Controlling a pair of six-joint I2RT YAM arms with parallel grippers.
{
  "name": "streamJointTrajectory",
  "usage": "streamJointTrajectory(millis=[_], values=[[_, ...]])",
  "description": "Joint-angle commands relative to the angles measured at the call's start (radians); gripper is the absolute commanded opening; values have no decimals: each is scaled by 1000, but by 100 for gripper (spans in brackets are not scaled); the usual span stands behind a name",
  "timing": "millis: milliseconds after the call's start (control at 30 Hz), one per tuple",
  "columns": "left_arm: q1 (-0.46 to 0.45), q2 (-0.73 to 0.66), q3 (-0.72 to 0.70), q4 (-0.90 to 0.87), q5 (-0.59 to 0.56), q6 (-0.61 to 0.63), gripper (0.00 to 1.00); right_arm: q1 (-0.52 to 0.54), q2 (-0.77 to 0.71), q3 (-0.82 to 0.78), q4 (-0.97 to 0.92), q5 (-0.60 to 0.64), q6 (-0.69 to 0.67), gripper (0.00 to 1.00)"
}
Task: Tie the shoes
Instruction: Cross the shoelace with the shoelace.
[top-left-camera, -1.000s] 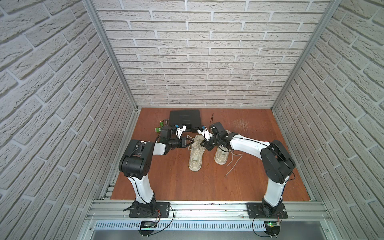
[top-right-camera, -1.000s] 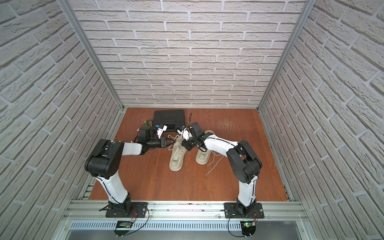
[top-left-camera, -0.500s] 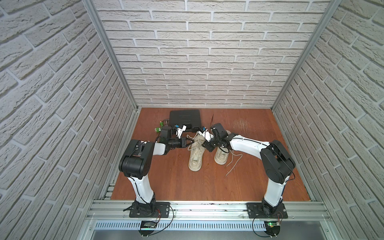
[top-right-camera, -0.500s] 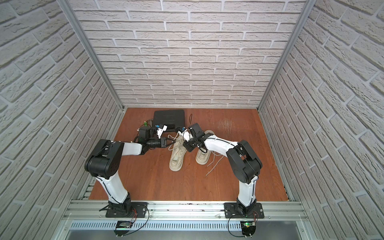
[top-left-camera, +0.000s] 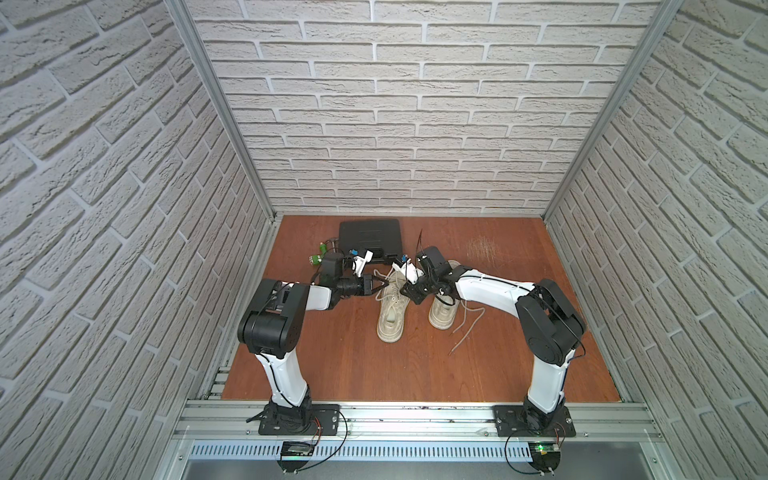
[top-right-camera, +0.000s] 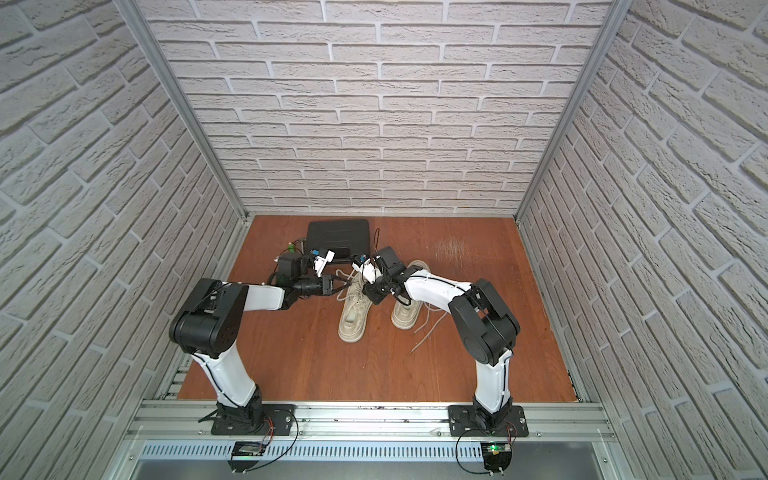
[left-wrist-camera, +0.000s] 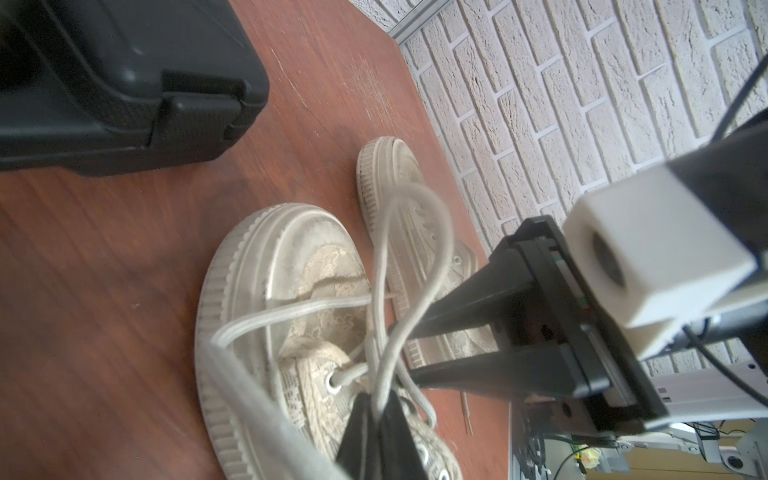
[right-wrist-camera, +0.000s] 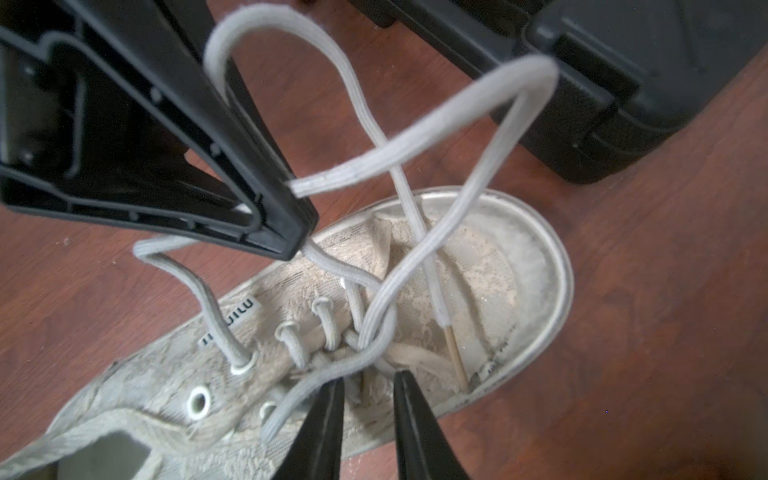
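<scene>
Two shoes (top-left-camera: 390, 309) sit side by side, untied, in the middle of the worktop (top-left-camera: 332, 353).
The left hand (right-wrist-camera: 293, 216) is clamped on a looped lace (right-wrist-camera: 415, 141) of the shoe nearer it; the right hand (right-wrist-camera: 368, 386) hovers over that same shoe, fingers parted, gripping nothing.

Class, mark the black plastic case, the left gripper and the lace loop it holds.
black plastic case (top-left-camera: 370, 237): in a top view, lid centre.
left gripper (right-wrist-camera: 297, 220): right wrist view, closed fingertips.
lace loop (right-wrist-camera: 419, 139): right wrist view, raised strand.
</scene>
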Motion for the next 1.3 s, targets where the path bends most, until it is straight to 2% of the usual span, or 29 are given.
streamJointTrajectory(millis=[0,333,467,500,900,1000,1267], values=[[-5,-14,4,44,-3,4,0,12,12,32,4,-14,-13,26],[-5,-15,7,42,-3,4,0,12,-1,-17,3,8,-9,16],[-5,-18,5,40,-3,6,0,12,8,-14,-6,4,-5,3],[-5,-17,5,40,-3,6,0,12,3,-17,-7,12,-3,3],[-16,-19,8,42,2,8,0,-4,-143,-94,-79,151,10,3],[-22,-15,14,42,2,8,0,-3,-155,-103,-58,94,8,3],[-17,-8,18,18,-46,3,0,-2,-82,-29,-53,20,-4,24]])
